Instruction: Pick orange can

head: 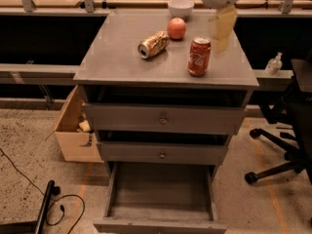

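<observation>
The orange can [153, 44] lies on its side on the grey cabinet top [122, 62], left of centre, with a silver end facing front-left. A red cola can [199, 56] stands upright to its right. A red-orange apple [176, 28] sits behind them. My gripper [222, 32] hangs from the white arm at the top of the view. It is above the cabinet top, just behind and right of the cola can and well to the right of the orange can. It holds nothing that I can see.
A white bowl [180, 7] sits at the back of the cabinet top. The bottom drawer [161, 194] is pulled open. A cardboard box [73, 130] stands at the left, an office chair [287, 145] at the right, and a cable [58, 204] lies on the floor.
</observation>
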`<state>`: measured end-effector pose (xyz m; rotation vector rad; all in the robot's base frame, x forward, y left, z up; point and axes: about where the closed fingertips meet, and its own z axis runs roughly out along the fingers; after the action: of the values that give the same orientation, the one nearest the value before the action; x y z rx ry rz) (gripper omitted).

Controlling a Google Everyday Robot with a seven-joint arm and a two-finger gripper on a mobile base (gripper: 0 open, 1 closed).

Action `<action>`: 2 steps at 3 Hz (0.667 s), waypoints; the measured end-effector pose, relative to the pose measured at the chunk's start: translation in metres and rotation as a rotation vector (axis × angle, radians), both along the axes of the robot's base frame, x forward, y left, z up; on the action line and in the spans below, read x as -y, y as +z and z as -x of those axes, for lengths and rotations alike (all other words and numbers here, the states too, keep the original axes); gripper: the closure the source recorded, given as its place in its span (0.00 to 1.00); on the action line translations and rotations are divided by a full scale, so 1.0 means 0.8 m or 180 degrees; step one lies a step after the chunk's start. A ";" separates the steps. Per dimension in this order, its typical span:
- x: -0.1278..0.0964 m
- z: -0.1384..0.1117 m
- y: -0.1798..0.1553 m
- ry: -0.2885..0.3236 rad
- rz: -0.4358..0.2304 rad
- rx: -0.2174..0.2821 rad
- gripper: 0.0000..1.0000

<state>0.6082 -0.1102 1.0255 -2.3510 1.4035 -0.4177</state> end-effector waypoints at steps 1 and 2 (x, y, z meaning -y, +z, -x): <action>-0.064 -0.088 -0.003 0.0392 0.0101 0.0154 0.00; -0.093 -0.146 -0.022 0.0484 0.0132 0.0198 0.00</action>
<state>0.7247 -0.0361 1.0080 -2.4353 1.1894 -0.4763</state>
